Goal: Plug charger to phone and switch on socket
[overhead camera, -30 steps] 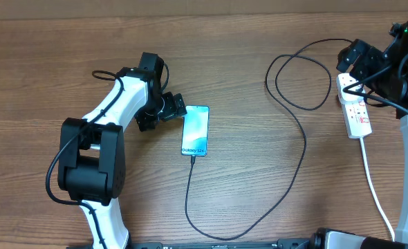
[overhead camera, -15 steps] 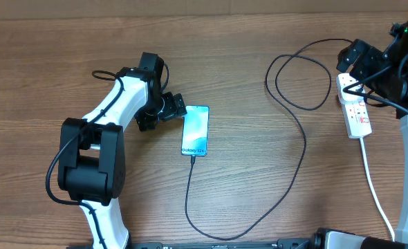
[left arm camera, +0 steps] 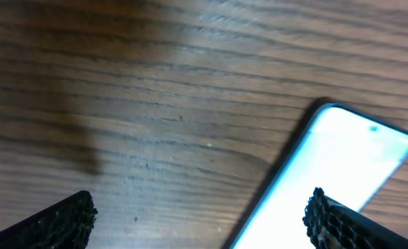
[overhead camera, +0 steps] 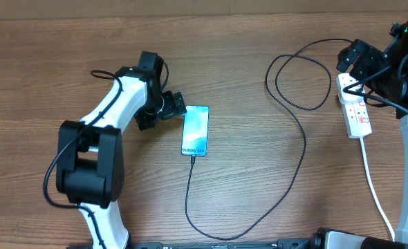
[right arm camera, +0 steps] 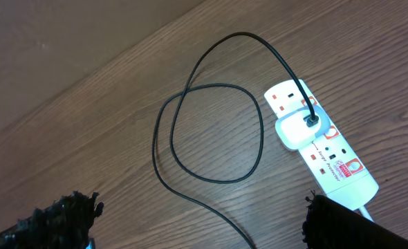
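The phone [overhead camera: 196,130] lies flat mid-table with its light blue screen up; it also shows in the left wrist view [left arm camera: 342,166]. The thin black charger cable [overhead camera: 304,149] meets the phone's near short edge, loops across the table and ends at a white adapter [right arm camera: 299,128] seated in the white socket strip [overhead camera: 357,116], also in the right wrist view [right arm camera: 335,162]. My left gripper [overhead camera: 177,109] is open and low at the phone's far left corner, one finger over the screen [left arm camera: 197,225]. My right gripper [overhead camera: 354,62] is open above the cable loop [right arm camera: 204,221], beside the strip's far end.
The strip's thicker white cord [overhead camera: 377,197] runs toward the front right edge. The black cable forms a loop [overhead camera: 299,77] left of the strip and a long bend [overhead camera: 218,237] near the front edge. The table is bare wood [overhead camera: 66,55].
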Robot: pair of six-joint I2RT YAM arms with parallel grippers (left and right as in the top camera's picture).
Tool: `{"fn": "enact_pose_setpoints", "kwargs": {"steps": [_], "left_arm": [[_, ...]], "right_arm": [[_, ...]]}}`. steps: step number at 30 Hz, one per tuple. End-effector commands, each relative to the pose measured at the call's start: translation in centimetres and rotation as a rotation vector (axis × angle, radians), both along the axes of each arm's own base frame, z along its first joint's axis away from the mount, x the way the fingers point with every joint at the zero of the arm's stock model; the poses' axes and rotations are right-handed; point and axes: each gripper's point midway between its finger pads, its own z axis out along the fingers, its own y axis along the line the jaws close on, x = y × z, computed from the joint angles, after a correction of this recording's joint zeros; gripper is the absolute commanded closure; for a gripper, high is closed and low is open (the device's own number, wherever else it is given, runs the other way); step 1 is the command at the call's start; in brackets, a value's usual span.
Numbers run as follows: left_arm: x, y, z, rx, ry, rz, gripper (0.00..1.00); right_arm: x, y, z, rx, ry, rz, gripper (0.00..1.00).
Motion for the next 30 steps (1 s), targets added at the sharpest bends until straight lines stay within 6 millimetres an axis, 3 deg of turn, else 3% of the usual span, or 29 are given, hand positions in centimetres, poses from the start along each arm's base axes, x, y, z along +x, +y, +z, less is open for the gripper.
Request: {"fn": "enact_pose_setpoints", "kwargs": {"steps": [1,9,18,24,30], "left_arm": [[0.7,-0.3,4.5,-0.031,-0.110,0.016,0.00],[0.8,-0.4,10.5,-0.064,-0.263,0.015,0.00],[0.2,0.1,15.6,-0.074,-0.393,0.020,0.00],[-1.1,1.8,16.1,0.008,-0.384,0.045,0.00],[-2.2,2.1,13.3,0.042,-0.341,-0.006,0.01]], "right_arm": [[-0.3,0.1,1.6,-0.012,-0.043,0.005,0.00],[-0.3,0.1,1.6,-0.013,-0.042,0.005,0.00],[-0.3,0.1,1.6,-0.013,-0.042,0.005,0.00],[-0.3,0.1,1.6,-0.012,-0.042,0.005,0.00],[-0.3,0.1,1.6,-0.013,-0.042,0.005,0.00]]}}
